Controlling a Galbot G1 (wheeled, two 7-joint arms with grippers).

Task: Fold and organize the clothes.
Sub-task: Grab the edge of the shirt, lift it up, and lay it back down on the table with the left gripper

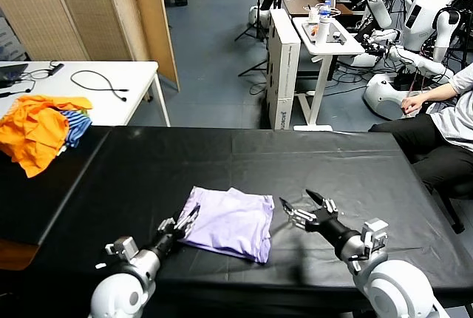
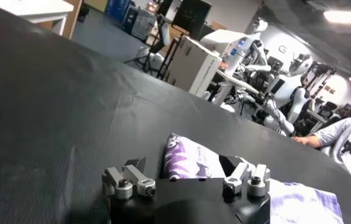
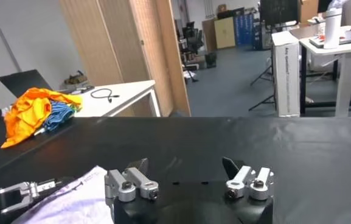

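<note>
The pale lilac T-shirt (image 1: 230,222) lies folded into a compact rectangle on the black table (image 1: 148,177), near its front edge. My left gripper (image 1: 188,222) is open at the shirt's left edge. In the left wrist view its jaws (image 2: 184,164) stand wide apart, with the shirt's purple-printed fold (image 2: 187,159) just ahead between them. My right gripper (image 1: 298,201) is open and empty, a little to the right of the shirt, low over the table. The right wrist view shows its jaws (image 3: 184,165) spread over bare black cloth, with the shirt (image 3: 72,199) off to one side.
A pile of orange and blue-striped garments (image 1: 41,129) lies at the table's far left corner. A white table (image 1: 89,92) with cables stands behind it. A seated person (image 1: 443,122) is at the right. Other robots and a white cart (image 1: 325,37) stand beyond the table.
</note>
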